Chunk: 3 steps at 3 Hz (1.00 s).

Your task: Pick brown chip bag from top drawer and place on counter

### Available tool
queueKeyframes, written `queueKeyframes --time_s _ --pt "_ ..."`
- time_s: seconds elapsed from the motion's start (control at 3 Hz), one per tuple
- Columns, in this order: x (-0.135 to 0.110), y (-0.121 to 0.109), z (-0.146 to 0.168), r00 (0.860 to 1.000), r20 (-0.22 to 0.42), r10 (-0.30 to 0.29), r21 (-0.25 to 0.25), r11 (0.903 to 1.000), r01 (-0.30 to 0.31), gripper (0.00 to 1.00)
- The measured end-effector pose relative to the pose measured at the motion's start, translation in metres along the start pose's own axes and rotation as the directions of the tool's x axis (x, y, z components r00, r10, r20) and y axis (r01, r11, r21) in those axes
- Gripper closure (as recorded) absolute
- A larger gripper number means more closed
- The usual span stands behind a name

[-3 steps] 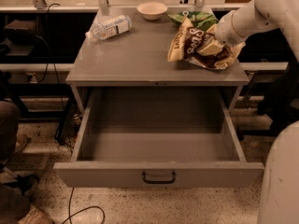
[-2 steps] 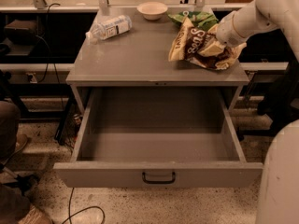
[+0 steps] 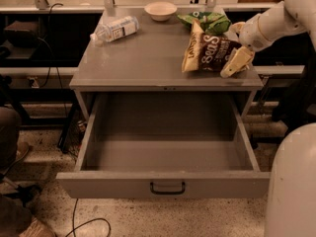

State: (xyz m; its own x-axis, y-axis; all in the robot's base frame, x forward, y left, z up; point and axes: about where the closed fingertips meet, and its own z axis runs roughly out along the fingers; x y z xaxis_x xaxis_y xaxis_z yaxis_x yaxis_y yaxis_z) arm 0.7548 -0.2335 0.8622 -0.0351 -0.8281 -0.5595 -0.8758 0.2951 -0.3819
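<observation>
The brown chip bag [image 3: 207,53] lies on the right side of the counter [image 3: 143,58], with its white lettering facing up. My gripper [image 3: 238,47] is at the bag's right end, touching it and covering that end. The arm comes in from the upper right. The top drawer [image 3: 163,184] is pulled fully open below the counter. Its inside shows only bare grey metal, and its dark handle [image 3: 168,188] sits at the centre of the front panel.
A green chip bag [image 3: 210,19] lies behind the brown one. A white bowl [image 3: 160,10] stands at the back of the counter and a plastic bottle [image 3: 114,28] lies at the back left. My white base [image 3: 291,181] is at the lower right. Cables run over the floor at the left.
The brown chip bag stays at about the same place on the counter's right side, while my gripper has opened and moved a little to the right. The bag may have settled slightly lower.
</observation>
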Motion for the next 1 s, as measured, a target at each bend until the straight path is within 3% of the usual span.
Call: queueKeyframes --time_s 0.33,0.67,1.0 --pt "0.005 0.001 -0.005 1.000 0.004 0.011 -0.012 0.9999 -0.011 0.00" --pt "0.011 0.008 -0.030 1.000 -0.001 0.020 -0.003 0.9998 -0.020 0.00" --pt "0.018 0.017 -0.070 0.999 -0.008 0.046 0.046 0.9979 -0.046 0.00"
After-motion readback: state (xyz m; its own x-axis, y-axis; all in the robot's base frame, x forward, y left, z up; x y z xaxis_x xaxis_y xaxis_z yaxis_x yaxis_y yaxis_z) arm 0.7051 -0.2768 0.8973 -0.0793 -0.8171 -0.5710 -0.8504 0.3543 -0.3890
